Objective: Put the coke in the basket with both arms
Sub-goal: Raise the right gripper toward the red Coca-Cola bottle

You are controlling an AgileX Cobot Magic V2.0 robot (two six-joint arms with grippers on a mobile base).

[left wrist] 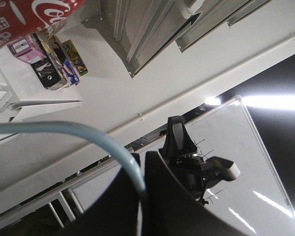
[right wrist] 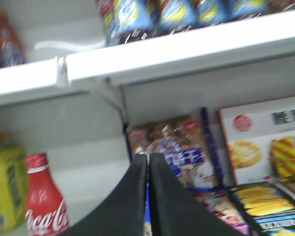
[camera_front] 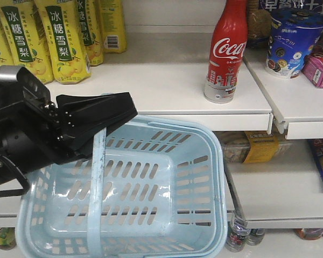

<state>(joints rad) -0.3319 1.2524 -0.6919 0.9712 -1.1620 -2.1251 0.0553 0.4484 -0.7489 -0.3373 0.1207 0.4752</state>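
Observation:
The coke (camera_front: pixel 226 54) is a red bottle with a red cap and white script, standing upright on the white shelf at the upper right. It also shows in the left wrist view (left wrist: pixel 39 12) and the right wrist view (right wrist: pixel 44 206). The light blue basket (camera_front: pixel 204 131) hangs tilted below and left of the coke. Its flat handle (camera_front: pixel 97 188) runs up into my left gripper (camera_front: pixel 118 113), which is shut on the handle (left wrist: pixel 88 130); the left gripper also shows in its wrist view (left wrist: pixel 142 157). My right gripper (right wrist: pixel 148 156) is shut and empty, facing the shelf to the right of the coke. It is out of the front view.
Yellow drink bottles (camera_front: pixel 64 37) stand at the shelf's back left. A blue snack cup (camera_front: pixel 290 40) and a pink box (camera_front: pixel 320 70) sit right of the coke. Snack bags and boxes (right wrist: pixel 265 142) fill the shelf ahead of the right gripper. Dark bottles (camera_front: pixel 239 236) stand on the lowest shelf.

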